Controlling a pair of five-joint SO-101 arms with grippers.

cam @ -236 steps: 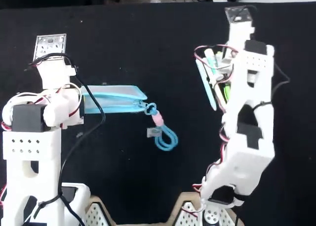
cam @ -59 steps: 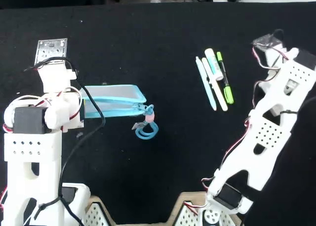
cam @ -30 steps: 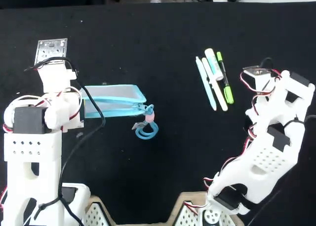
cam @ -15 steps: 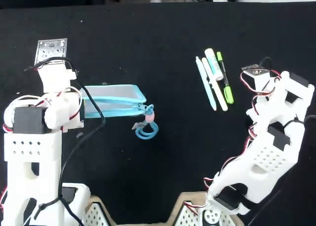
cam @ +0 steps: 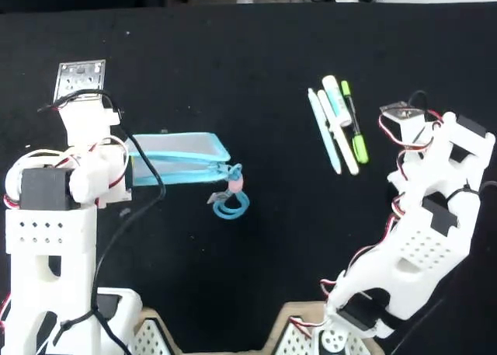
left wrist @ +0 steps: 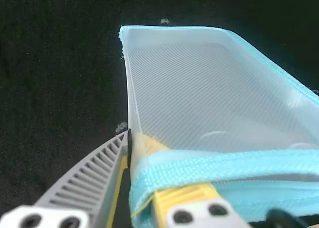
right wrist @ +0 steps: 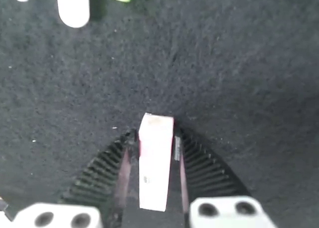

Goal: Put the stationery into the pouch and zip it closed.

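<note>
Right claw (right wrist: 155, 134): gap between the jaws is taken up by a white block (right wrist: 155, 163). A strip of bare bench (cam: 279, 238) lies ahead of it, then the pens (cam: 338, 126), packed side by side, which are the nearest obstacle. Past them there is an open lane to the pouch (cam: 175, 157). A cord loop (cam: 231, 203) lies at the pouch end facing this claw. Left claw (left wrist: 133, 140) is clamped on the far end of the pouch, blocking that side.

Light-blue pouch (cam: 180, 147) lies well apart from pens (cam: 339, 126).
</note>
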